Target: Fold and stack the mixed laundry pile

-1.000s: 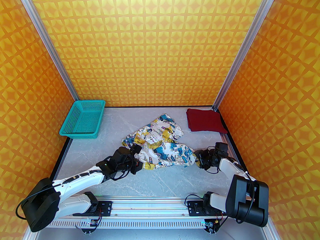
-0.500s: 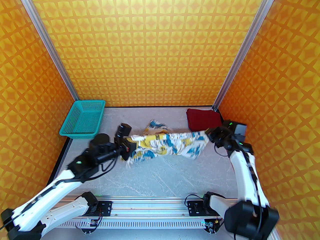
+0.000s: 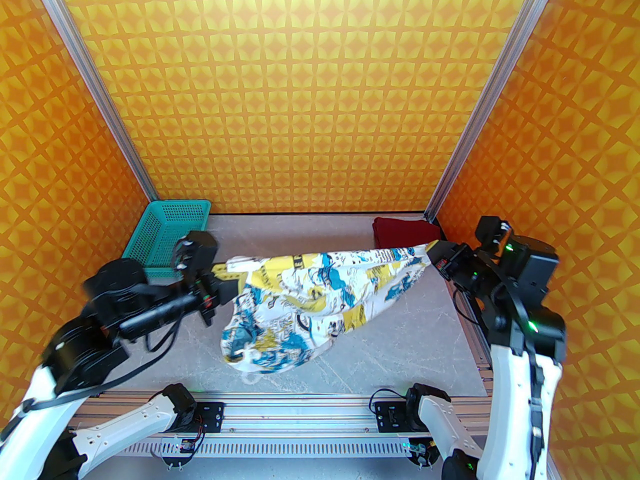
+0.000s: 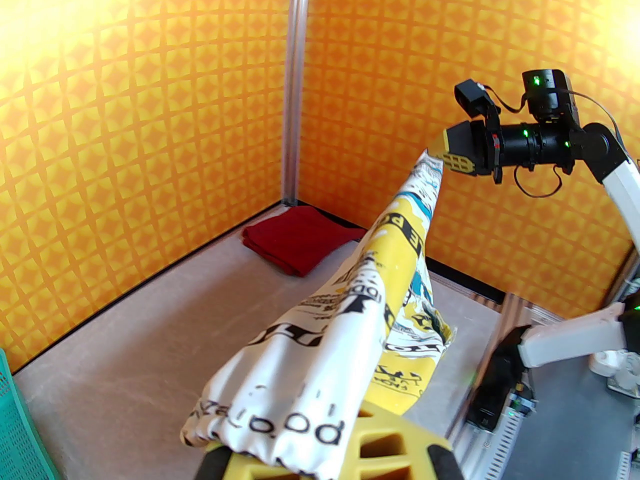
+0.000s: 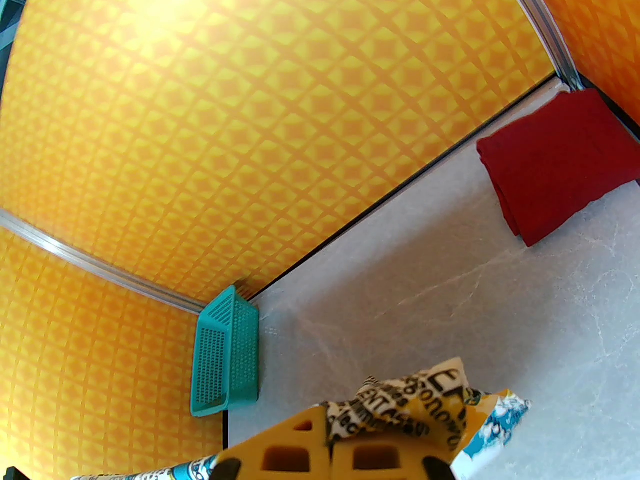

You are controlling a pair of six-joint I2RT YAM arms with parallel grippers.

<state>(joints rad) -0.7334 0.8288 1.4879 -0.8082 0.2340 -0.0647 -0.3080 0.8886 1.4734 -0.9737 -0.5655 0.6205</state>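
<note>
The white printed garment (image 3: 320, 293) with blue, yellow and black graphics hangs stretched in the air between both arms, sagging toward the table at the lower left. My left gripper (image 3: 222, 270) is shut on its left end, and my right gripper (image 3: 434, 254) is shut on its right end. The left wrist view shows the cloth (image 4: 350, 308) running from my yellow fingers (image 4: 385, 438) up to the right gripper (image 4: 445, 155). In the right wrist view a bunch of the print (image 5: 430, 408) sits clamped at the yellow fingers (image 5: 310, 443). The dark red T-shirt (image 3: 397, 230) lies folded in the far right corner.
A teal perforated basket (image 3: 167, 228) stands at the far left corner, just behind the left arm. Orange patterned walls enclose the grey marble table (image 3: 400, 348) on three sides. A metal rail (image 3: 300, 410) with the arm bases runs along the near edge.
Both grippers have risen and spread apart, lifting the printed garment off the table and pulling it taut. The right gripper already had its end a second ago.
</note>
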